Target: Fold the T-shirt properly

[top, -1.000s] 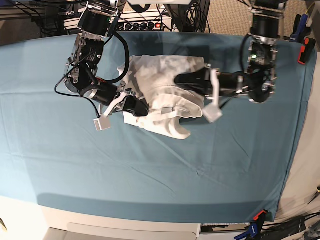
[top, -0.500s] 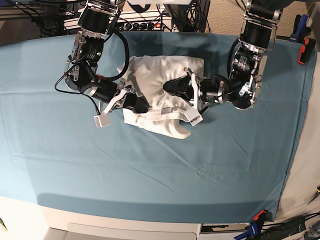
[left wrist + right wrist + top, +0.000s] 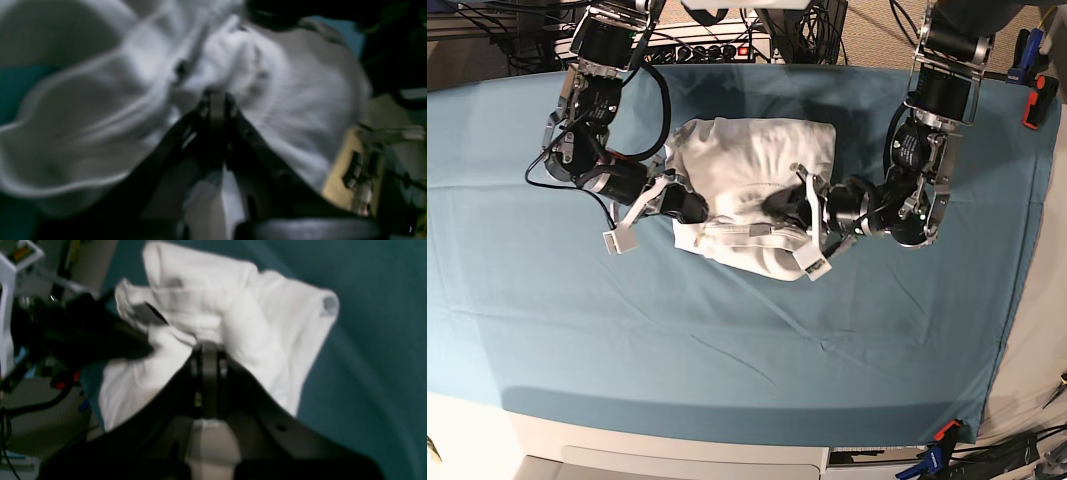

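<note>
The white T-shirt (image 3: 747,150) lies bunched and wrinkled on the teal cloth at the table's far middle. My left gripper (image 3: 779,205) comes in from the right and sits low on the shirt's near right part. In the blurred left wrist view its jaws (image 3: 217,95) are together, pinching white fabric (image 3: 100,116). My right gripper (image 3: 695,208) is at the shirt's near left edge. In the right wrist view (image 3: 208,348) its jaws are together against the fabric (image 3: 267,340). A hemmed fold runs between the two grippers.
The teal cloth (image 3: 727,330) covers the whole table. Cables and a power strip (image 3: 717,45) lie behind the far edge. Clamps (image 3: 942,432) hold the cloth at the front right corner. An orange-and-black tool (image 3: 1037,100) sits at the far right.
My left gripper has moved from the shirt's far middle down toward its near edge. My right arm has shifted a little left, but the shirt's left side has stayed nearly where it was.
</note>
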You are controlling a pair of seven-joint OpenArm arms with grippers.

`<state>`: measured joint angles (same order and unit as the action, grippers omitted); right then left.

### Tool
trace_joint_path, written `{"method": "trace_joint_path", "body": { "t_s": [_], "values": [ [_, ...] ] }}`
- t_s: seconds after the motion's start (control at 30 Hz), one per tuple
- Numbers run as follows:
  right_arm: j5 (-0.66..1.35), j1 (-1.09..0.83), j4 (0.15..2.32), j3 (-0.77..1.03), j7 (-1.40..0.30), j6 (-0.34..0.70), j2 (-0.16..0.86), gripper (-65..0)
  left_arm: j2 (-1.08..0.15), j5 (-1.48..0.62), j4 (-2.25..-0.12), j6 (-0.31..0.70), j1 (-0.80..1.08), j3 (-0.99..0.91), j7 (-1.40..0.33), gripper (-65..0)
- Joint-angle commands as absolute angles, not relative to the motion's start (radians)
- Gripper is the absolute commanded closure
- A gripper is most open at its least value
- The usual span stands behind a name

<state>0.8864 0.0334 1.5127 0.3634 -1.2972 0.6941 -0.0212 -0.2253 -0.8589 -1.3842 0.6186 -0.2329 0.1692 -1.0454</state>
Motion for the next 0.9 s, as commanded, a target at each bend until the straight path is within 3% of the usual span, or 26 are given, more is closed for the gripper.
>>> {"method": "trace_joint_path", "body": {
  "t_s": [0.0,0.4,0.73,0.87],
  "values": [
    [0.896,0.047,1.528,0.377,-1.279,0.698,-0.010,0.0,-0.230,-0.839,-1.396,0.608,-0.255,0.165,-1.016,0.0],
    [0.902,0.047,1.528,0.579,-1.278,0.698,0.012,0.0,-0.231,-0.574,-1.396,0.460,-0.268,0.165,-0.890,0.0],
    [0.927,0.047,1.528,0.585,-1.281,0.698,0.061,0.0,-0.234,-0.567,-1.430,0.399,-0.403,0.150,-0.894,0.0],
    [0.920,0.047,1.533,0.589,-1.280,0.698,0.114,0.0,-0.251,-0.408,-1.430,0.374,-0.462,0.107,-0.892,0.0]
  ]
}}
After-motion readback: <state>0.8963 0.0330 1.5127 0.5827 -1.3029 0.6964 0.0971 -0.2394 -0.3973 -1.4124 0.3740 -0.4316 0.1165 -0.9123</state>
